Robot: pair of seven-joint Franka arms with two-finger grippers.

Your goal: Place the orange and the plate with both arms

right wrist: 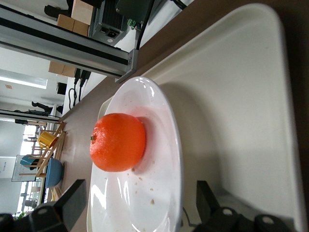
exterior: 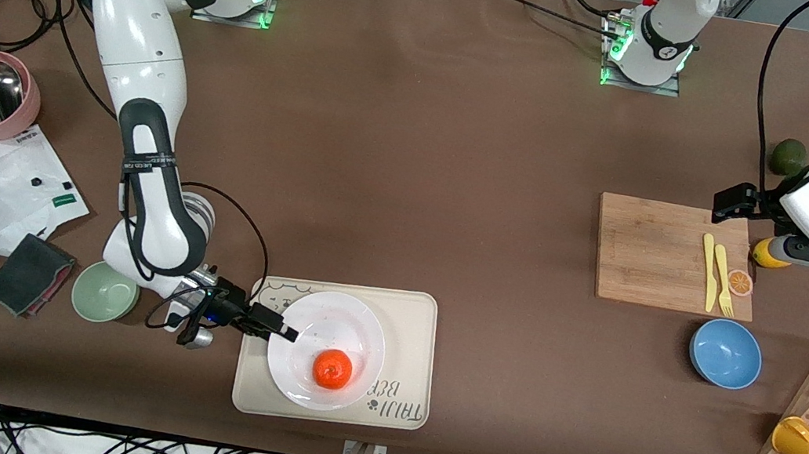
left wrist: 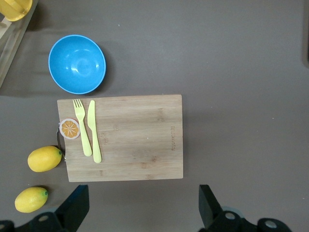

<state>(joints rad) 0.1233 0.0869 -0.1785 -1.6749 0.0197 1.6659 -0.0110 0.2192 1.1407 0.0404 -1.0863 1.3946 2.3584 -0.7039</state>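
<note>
Orange (exterior: 332, 369) sits on plate (exterior: 360, 316), toward the plate's near side; plate rests on the beige tray (exterior: 415, 323) at the near edge of the desk (exterior: 411, 180). From here I'd judge both items placed, or nearly so.

Right gripper (exterior: 283, 331) is low at the plate's rim on the right arm's side, jaws spread with the rim between them; in the right wrist view the fingers (right wrist: 72, 198) stand wide apart on either side of the plate, not pinching it. I read that as just letting go, or about to grab.

Left gripper (exterior: 729, 201) hangs over the cutting board's (exterior: 654, 254) edge toward the left arm's end, jaws open and empty, waiting.

Room: green bowl (exterior: 104, 291) sits just beside the right wrist, so I'd back out upward, not sideways. Tray rim gives the plate little slack. Yellow fork and knife (exterior: 718, 275), orange slice (exterior: 740, 283), lemon (exterior: 765, 254) and blue bowl (exterior: 725, 353) are well apart from the tray.
</note>
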